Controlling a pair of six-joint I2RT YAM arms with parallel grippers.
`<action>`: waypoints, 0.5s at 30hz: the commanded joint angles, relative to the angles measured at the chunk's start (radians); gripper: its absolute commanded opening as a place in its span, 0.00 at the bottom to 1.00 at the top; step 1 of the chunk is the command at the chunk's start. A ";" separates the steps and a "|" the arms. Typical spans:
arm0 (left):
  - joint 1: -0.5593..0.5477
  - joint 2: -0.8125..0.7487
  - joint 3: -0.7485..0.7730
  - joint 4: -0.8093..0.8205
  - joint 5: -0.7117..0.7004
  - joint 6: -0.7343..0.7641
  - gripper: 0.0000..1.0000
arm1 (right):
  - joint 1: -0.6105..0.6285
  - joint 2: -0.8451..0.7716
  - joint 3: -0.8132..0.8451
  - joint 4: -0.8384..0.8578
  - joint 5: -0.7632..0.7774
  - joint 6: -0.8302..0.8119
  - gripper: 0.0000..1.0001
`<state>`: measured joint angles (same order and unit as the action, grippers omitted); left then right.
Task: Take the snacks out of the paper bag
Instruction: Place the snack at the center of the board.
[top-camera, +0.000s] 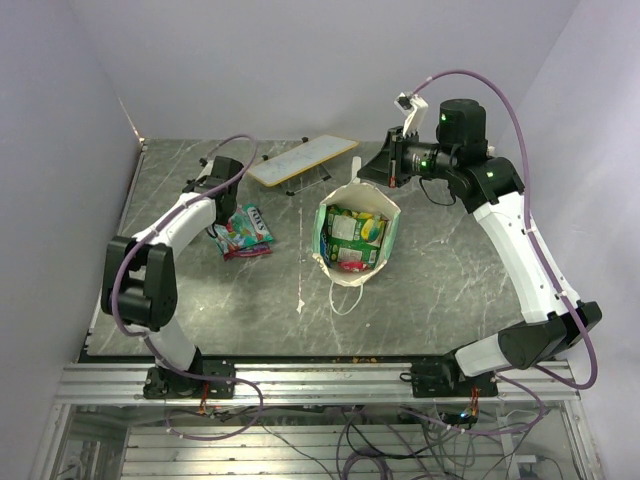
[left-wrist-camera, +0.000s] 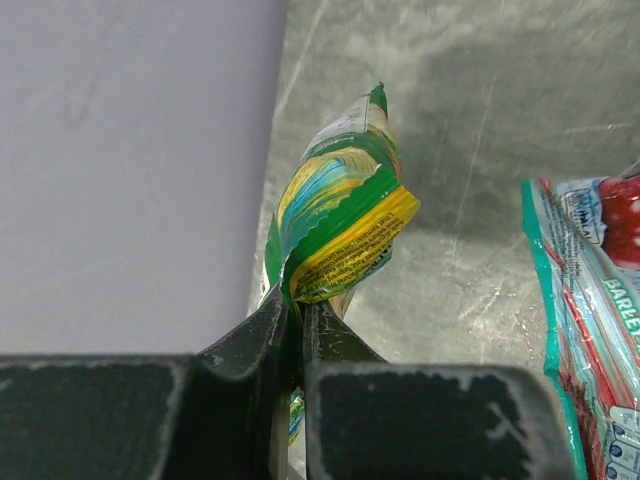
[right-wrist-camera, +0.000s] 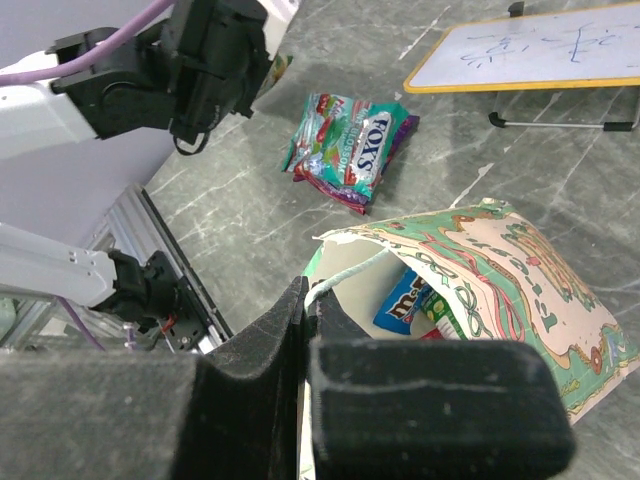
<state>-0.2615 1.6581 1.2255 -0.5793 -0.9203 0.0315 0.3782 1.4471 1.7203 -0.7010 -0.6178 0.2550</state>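
We see the left arm stretched toward the far left corner of the table, its left gripper almost closed and pinching a green-and-yellow packet by one end. More snacks lie heaped near the left edge, just beside it. The right arm arches over the far right side, its right gripper clamped on the white cord handle of the paper bag. The bag sits mid-table, mouth open, with packets inside.
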 joint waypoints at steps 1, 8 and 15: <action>0.035 0.048 -0.003 -0.110 -0.007 -0.183 0.07 | -0.010 -0.024 -0.001 0.035 -0.026 0.004 0.00; 0.039 0.090 -0.024 -0.175 0.029 -0.259 0.07 | -0.018 -0.026 -0.004 0.038 -0.035 0.002 0.00; 0.042 0.118 -0.030 -0.194 0.203 -0.327 0.07 | -0.022 -0.033 -0.025 0.049 -0.047 0.006 0.00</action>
<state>-0.2256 1.7569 1.1969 -0.7429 -0.8196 -0.2283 0.3656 1.4441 1.7050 -0.6930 -0.6399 0.2546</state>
